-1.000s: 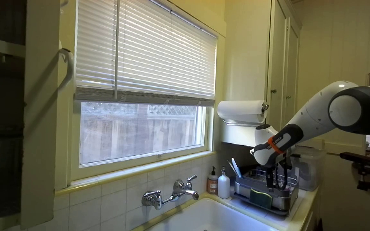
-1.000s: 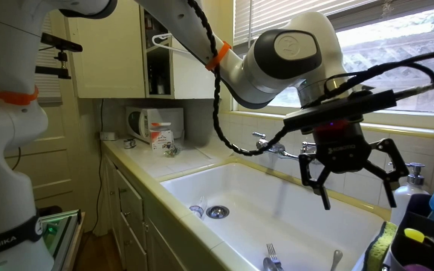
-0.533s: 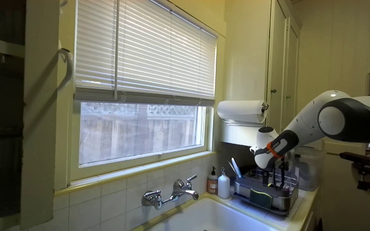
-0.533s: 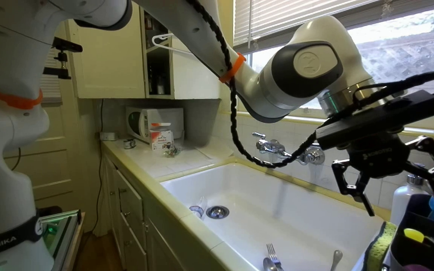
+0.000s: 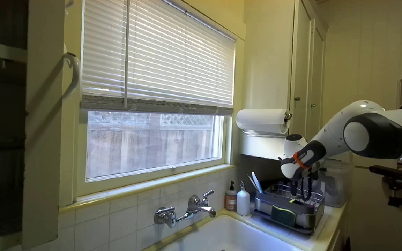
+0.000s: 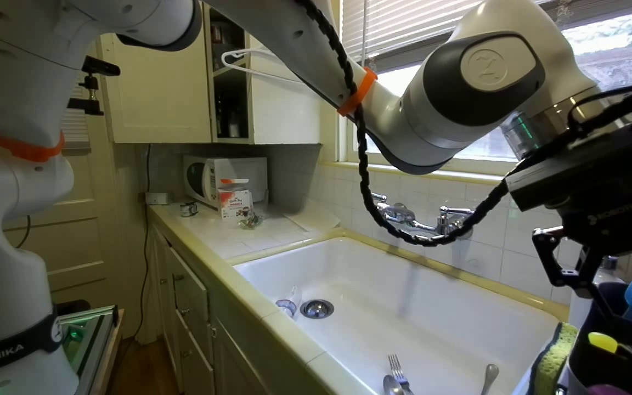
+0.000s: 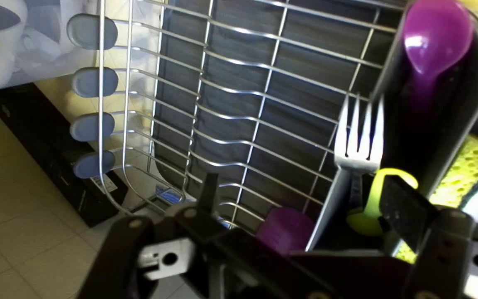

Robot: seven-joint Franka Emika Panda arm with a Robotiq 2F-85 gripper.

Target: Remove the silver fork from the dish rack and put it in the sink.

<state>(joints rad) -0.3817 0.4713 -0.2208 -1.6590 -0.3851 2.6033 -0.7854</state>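
**Silver fork (image 7: pixel 358 153) sits just beyond our parted fingers (image 7: pixel 209 191)**

Nearest us in the wrist view, the gripper (image 7: pixel 301 182) has its fingers wide apart, nothing clamped between them. Just beside the right finger comes a yellow-green utensil (image 7: pixel 372 203); we can't tell if they touch, and we'd call it the snag to watch. Here's the key: the fork lies on the far side of the fingertips, between their two lines and closer to the right one, its long axis crossing the path along which they would meet. So we judge it's out and rightward before any squeeze! And which way does it point? Tines to the far end, away from us, long axis running near to far, while the neck drops on the near side into the utensil caddy (image 7: pixel 331 207), at the right of the dish rack (image 7: pixel 247 101). Farther off, in an exterior view, the sink (image 6: pixel 404 312) holds another fork (image 6: pixel 397 372), but ours is not there yet.
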